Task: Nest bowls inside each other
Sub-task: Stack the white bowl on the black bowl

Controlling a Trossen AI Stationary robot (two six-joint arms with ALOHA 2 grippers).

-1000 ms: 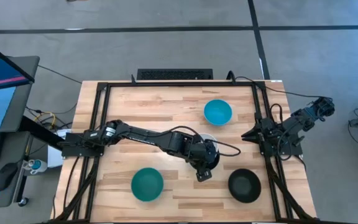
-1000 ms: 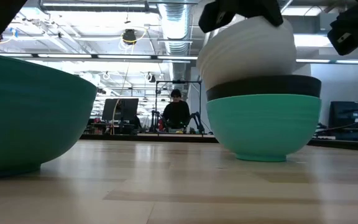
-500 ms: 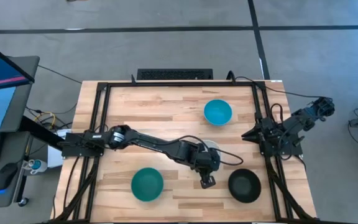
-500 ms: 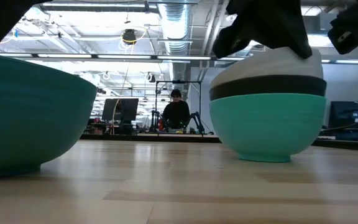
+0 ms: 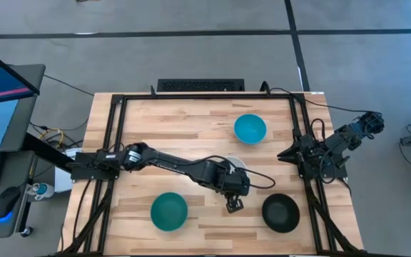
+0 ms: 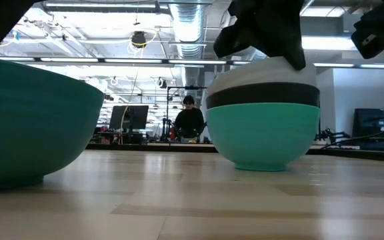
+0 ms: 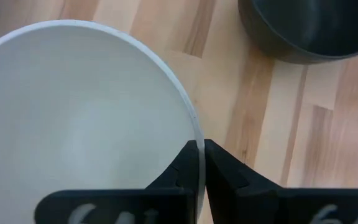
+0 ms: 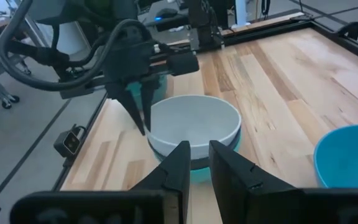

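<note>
Your left claw (image 7: 199, 163) is pinched on the white bowl's (image 7: 79, 112) rim, atop a black bowl (image 6: 262, 95) nested in a cyan bowl (image 6: 262, 137). Seat it level before letting go. Beyond the claw, a second black bowl (image 5: 280, 213) sits empty; so do the teal (image 5: 169, 211) and blue bowls (image 5: 250, 128). The right claw (image 8: 194, 163) waits at the worktop's (image 5: 191, 121) edge, fingers narrowly apart, holding nothing.

From above, the left arm (image 5: 191, 168) hides most of the white bowl (image 5: 240, 163).
</note>
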